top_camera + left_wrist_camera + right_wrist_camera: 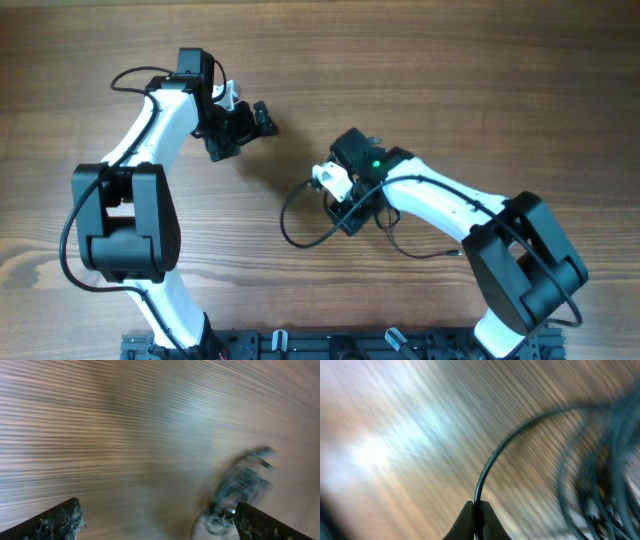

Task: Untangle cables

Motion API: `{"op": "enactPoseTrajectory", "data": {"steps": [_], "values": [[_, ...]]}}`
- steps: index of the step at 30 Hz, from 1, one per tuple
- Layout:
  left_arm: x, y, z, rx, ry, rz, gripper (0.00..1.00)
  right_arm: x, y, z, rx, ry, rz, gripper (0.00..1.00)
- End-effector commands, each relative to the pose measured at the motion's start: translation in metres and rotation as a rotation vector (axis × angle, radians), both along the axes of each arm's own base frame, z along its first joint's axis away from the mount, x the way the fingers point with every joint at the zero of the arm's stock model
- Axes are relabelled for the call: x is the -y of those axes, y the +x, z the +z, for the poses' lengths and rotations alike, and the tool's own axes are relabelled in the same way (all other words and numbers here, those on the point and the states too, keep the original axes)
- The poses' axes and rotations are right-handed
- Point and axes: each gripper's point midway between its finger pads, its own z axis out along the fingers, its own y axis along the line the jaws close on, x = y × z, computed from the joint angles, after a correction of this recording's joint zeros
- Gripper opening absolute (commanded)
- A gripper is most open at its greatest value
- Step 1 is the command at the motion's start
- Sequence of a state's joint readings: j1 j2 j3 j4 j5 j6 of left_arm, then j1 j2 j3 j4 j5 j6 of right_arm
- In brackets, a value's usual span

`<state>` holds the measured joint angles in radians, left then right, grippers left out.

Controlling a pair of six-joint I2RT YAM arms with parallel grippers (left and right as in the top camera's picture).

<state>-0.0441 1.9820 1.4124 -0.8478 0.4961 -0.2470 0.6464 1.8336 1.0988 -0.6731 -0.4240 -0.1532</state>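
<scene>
Two grippers hang over the wooden table point(480, 70), and we record each in turn.

Right gripper point(476, 509): the fingers are pressed together. In its wrist view we see one thin black cable point(492, 460) pinched between them, curving up and away from the tips. From overhead, the cables point(285, 225) lie on the wood under the right gripper. Another thin strand point(430, 254) trails on the side away from the left arm, close along the right arm. More cable shows beside the right gripper in its own view, too blurred for us to count.

Left gripper point(156, 510): its fingers point(60, 520) are spread wide with nothing between them, well apart from the right gripper. We cannot identify the dark smear point(240, 485) near one finger.
</scene>
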Motion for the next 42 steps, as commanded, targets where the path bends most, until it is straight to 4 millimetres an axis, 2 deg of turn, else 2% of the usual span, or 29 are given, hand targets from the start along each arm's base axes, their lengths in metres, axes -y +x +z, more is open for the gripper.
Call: {"op": "enactPoseTrajectory", "data": {"steps": [1, 3, 5, 6, 8, 11, 13, 16, 19, 22, 24, 25, 26, 29, 31, 33, 35, 36, 38, 39, 41, 42], "values": [[0.035, -0.005, 0.030, 0.059, -0.253, -0.113, 1.00, -0.064, 0.005, 0.094, -0.092, 0.379, 0.021, 0.04], [0.046, -0.008, 0.045, 0.106, -0.370, -0.180, 1.00, -0.073, 0.014, 0.125, -0.095, 0.458, 0.009, 0.04], [0.051, -0.009, 0.069, 0.152, -0.533, -0.207, 1.00, -0.075, 0.025, 0.173, -0.093, 0.600, 0.008, 0.04], [0.053, -0.009, 0.082, 0.171, -0.617, -0.211, 1.00, -0.073, 0.032, 0.190, -0.095, 0.657, -0.017, 0.04], [0.052, -0.010, 0.090, 0.168, -0.669, -0.202, 1.00, -0.067, 0.046, 0.215, -0.070, 0.737, -0.041, 0.04], [0.052, -0.016, 0.088, 0.128, -0.667, -0.188, 1.00, -0.052, 0.067, 0.249, -0.038, 0.848, -0.074, 0.04], [0.054, -0.021, 0.085, 0.097, -0.653, -0.185, 0.99, -0.045, 0.078, 0.263, -0.011, 0.895, -0.091, 0.04], [0.054, -0.028, 0.066, 0.051, -0.534, -0.197, 1.00, -0.042, 0.092, 0.285, 0.061, 0.951, -0.102, 0.04], [0.050, -0.033, 0.044, 0.019, -0.380, -0.220, 0.98, -0.037, 0.106, 0.317, 0.158, 1.020, -0.129, 0.04], [0.055, -0.041, 0.034, -0.005, -0.303, -0.255, 0.95, -0.023, 0.130, 0.332, 0.315, 0.993, -0.260, 0.04], [0.064, -0.046, 0.030, -0.008, -0.274, -0.290, 0.90, -0.017, 0.138, 0.339, 0.376, 0.979, -0.316, 0.04], [0.066, -0.048, 0.024, -0.009, -0.222, -0.314, 0.80, -0.014, 0.140, 0.342, 0.416, 0.972, -0.326, 0.04], [0.067, -0.050, 0.019, -0.012, -0.179, -0.332, 0.76, -0.013, 0.140, 0.345, 0.434, 0.970, -0.327, 0.04], [0.079, -0.057, 0.013, -0.016, -0.124, -0.375, 0.82, -0.012, 0.138, 0.348, 0.438, 0.972, -0.328, 0.04], [0.076, -0.053, 0.003, -0.049, -0.017, -0.300, 0.82, -0.011, 0.138, 0.348, 0.462, 0.968, -0.312, 0.04], [0.066, -0.051, -0.006, -0.069, 0.094, -0.239, 0.58, -0.006, 0.138, 0.353, 0.476, 0.970, -0.321, 0.04], [0.055, -0.049, -0.011, -0.075, 0.175, -0.202, 0.25, 0.012, 0.139, 0.359, 0.515, 0.949, -0.340, 0.04], [0.054, -0.049, -0.011, -0.079, 0.178, -0.199, 0.12, 0.021, 0.140, 0.358, 0.536, 0.924, -0.361, 0.04], [0.050, -0.048, -0.009, -0.077, 0.177, -0.189, 0.04, 0.048, 0.142, 0.352, 0.602, 0.818, -0.431, 0.04], [0.046, -0.043, -0.001, -0.048, 0.172, -0.175, 0.04, 0.068, 0.141, 0.346, 0.652, 0.725, -0.475, 0.05], [0.039, -0.032, 0.024, 0.034, 0.158, -0.145, 0.04, 0.099, 0.142, 0.335, 0.688, 0.591, -0.597, 0.04], [0.038, -0.026, 0.046, 0.102, 0.131, -0.138, 0.04, 0.112, 0.142, 0.330, 0.692, 0.536, -0.650, 0.04]]}}
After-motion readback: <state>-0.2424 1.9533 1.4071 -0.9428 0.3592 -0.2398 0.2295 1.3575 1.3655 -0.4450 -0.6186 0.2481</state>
